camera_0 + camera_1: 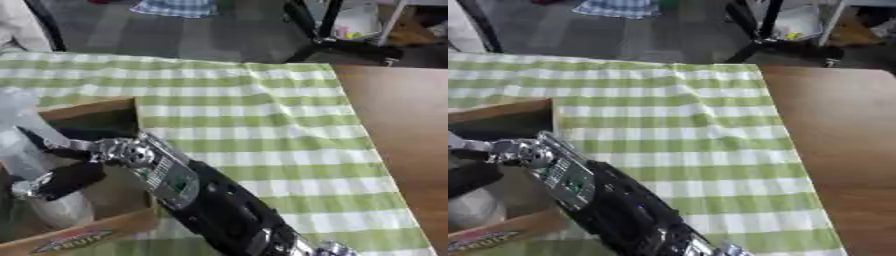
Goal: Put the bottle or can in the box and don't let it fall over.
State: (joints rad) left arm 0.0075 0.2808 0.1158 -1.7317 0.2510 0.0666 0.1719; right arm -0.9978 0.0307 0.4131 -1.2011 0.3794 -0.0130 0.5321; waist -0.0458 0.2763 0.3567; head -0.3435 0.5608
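The right hand reaches across from the lower right and down into the box at the left edge of the bench, with its dark fingers spread around the upper part of a bottle. The bottle leans inside the box, near its front wall, and looks to be at or close to the box floor, though the contact itself is hidden. Keeping the fingers around it high and from the side probably serves to keep it from falling over while it settles, since a tall bottle could tip if let go at a tilt. The bottle is of clear plastic and is between the fingers; it is pale and hard to make out, and whether it touches the hand cannot be told. That bottle and the box's near wall, which bears a red label, leave the fingers little room, so drawing them back may nudge the bottle. The forearm crosses over the box's right wall. The green checked cloth covers the bench, with bare brown wood to the right. The left hand shows in neither view.
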